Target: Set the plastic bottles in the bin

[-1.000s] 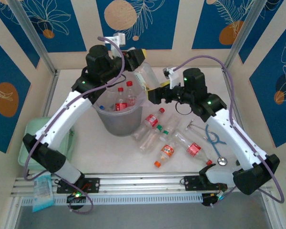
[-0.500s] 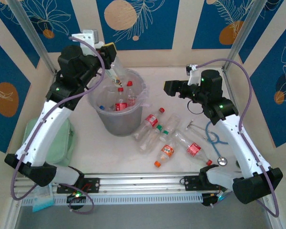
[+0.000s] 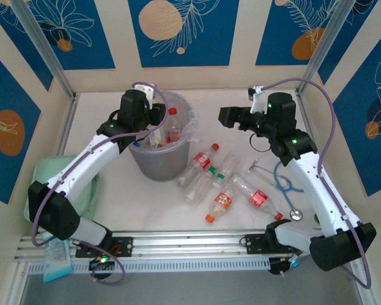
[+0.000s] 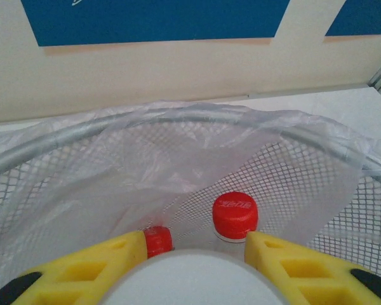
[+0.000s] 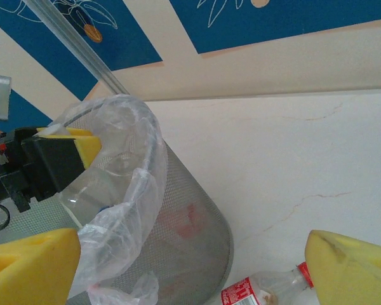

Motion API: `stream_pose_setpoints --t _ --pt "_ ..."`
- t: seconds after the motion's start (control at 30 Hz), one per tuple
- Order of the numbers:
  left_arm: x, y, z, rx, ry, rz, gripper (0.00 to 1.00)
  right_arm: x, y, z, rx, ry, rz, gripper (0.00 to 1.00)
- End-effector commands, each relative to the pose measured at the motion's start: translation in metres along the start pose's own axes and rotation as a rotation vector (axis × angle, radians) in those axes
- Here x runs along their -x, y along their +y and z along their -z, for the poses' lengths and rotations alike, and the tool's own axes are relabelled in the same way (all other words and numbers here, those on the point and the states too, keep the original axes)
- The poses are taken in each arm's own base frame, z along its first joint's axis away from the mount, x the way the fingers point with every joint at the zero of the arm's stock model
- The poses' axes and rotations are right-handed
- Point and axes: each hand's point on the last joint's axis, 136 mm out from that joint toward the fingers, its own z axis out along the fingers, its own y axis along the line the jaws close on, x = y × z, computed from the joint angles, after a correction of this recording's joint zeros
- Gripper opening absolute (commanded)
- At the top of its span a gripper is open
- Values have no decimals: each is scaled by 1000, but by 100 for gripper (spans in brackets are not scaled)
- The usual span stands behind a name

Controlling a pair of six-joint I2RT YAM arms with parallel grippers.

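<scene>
**Left arm holds a clear bottle inside the bin's rim; more bottles lie loose on the tabletop**

From the overhead camera I see the bin (image 3: 160,155), a round grey mesh bucket lined with a clear plastic bag, standing left of the tabletop's centre, toward the far edge. Several plastic bottles are inside it. My left wrist camera looks down into it and shows two red caps (image 4: 235,216) against the mesh wall. The larger cap has raised lettering that I cannot read.

My left gripper (image 3: 153,126) sits just inside the bin's far-left rim. Its yellow fingers (image 4: 292,267) are clamped on a clear bottle (image 5: 92,184), which the right wrist camera shows pressed against the bag at the rim.

About half a dozen plastic bottles (image 3: 223,184) lie on their sides in the middle of the tabletop, just right of the bin. They are small and clear, with red, green or orange caps. Several carry red labels, and one has a red-and-white label. The nearest one to the bin (image 5: 260,289) has white writing on its red label, too small for me to read.

My right gripper (image 3: 223,117) hovers near the far edge, right of the bin, with its jaws wide apart and nothing between them.

A stethoscope (image 3: 286,184) lies toward the right edge. A pale green tray (image 3: 41,181) sits at the left edge.
</scene>
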Motion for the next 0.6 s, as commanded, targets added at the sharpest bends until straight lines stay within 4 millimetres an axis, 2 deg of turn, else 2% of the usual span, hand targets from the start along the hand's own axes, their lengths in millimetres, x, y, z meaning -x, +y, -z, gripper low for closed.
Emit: stream_pose_setpoints --t 0.0,0.23,0.43,0.5,0.57 --pt "-13 3 -4 6 5 20 4 1 -1 0 7 -2 -12 91" --pt "-67 -1 -19 2 98 -2 5 -3 -5 -6 12 20 -33 91" --pt "-99 -5 -26 8 158 -19 9 -6 -10 -9 2 31 -53 91" --pt "-107 -4 -27 8 172 -10 16 -8 -16 -13 -10 48 -72 91" --pt "-107 -6 -26 -1 169 0 33 -12 -25 -16 -41 73 -96 91"
